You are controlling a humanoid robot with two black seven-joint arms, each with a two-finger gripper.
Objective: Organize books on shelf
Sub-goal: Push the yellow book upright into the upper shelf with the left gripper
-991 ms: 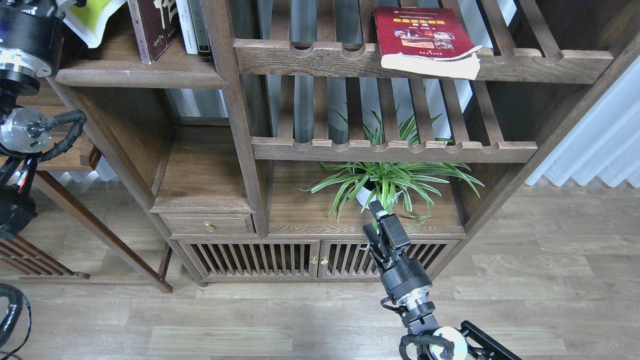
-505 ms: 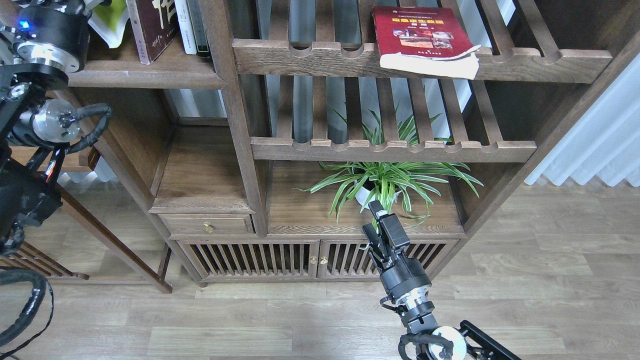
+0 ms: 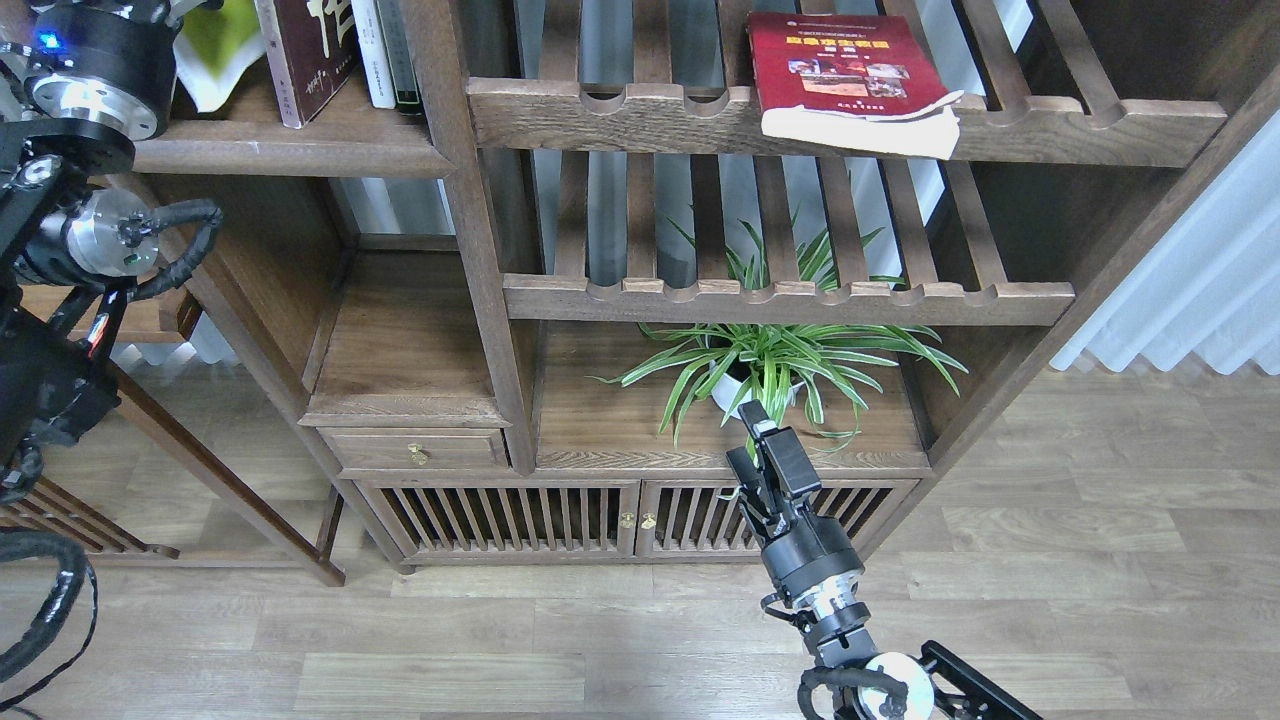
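While up at the yellow-green book (image 3: 212,55) on the shelf (image 3: 290,150), left gripper's (image 3: 150,8) jaws unreadable; right gripper (image 3: 768,455) parted, empty.

A spider plant (image 3: 775,365) with striped green leaves sits in a white pot (image 3: 728,388) on the lower board of the cabinet, its leaves reaching up through the slatted rack (image 3: 790,300) above. A second slatted rack (image 3: 620,115) with a notched front rail runs higher up. Below are a small drawer (image 3: 415,450) with a brass knob and two slatted doors (image 3: 560,520). Thin white and dark-green spined books (image 3: 385,50) stand at the top, probably two or three. A pale curtain (image 3: 1200,290) hangs at right above the wood-plank floor (image 3: 1100,560).
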